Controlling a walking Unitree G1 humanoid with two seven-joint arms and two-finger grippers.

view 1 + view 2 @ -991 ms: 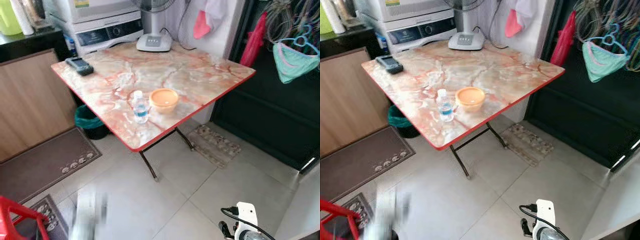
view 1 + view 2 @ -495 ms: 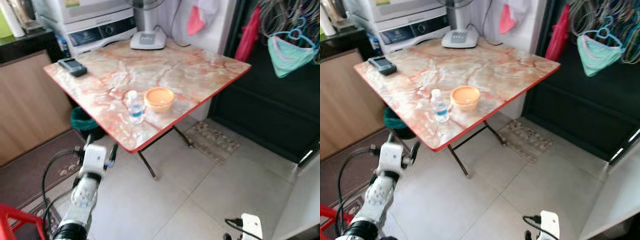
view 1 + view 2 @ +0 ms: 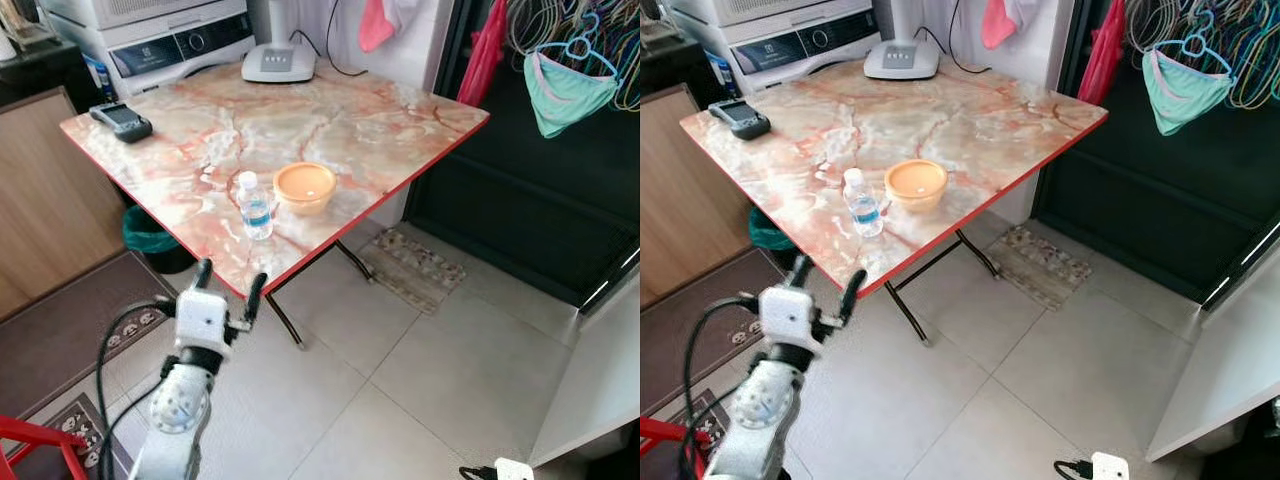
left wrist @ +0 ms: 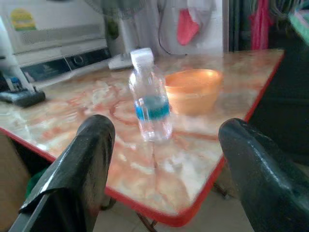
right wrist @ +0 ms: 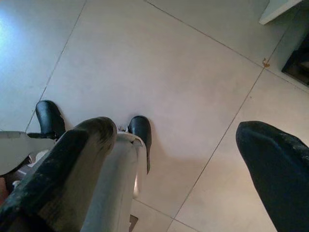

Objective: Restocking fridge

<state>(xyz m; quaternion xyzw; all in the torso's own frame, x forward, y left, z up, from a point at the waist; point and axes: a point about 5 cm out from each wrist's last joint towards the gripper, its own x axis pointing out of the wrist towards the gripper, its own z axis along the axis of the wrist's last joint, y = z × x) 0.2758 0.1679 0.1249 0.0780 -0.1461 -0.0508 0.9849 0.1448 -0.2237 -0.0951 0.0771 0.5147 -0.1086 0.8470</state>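
A small clear water bottle (image 3: 255,206) with a blue label and white cap stands upright near the front edge of a marble-patterned folding bench (image 3: 370,130), just beside an orange bowl (image 3: 305,186). The robot's left end effector (image 3: 229,285) is raised short of the bench's red rim, its two black fingers (image 4: 91,150) spread wide and empty, the bottle framed between them in the left wrist view. The right end effector (image 5: 178,159) hangs idle over the tiled floor (image 3: 420,370), its fingers also wide apart. The bottle looks light, with thin plastic walls that would likely dent under a hard squeeze and a smooth, possibly slippery surface; being narrow and tall, it could tip if nudged. The labelled middle of the body seems the best place to grip. A dark handset (image 3: 121,120) and a fan base (image 3: 278,62) sit well apart at the far side.
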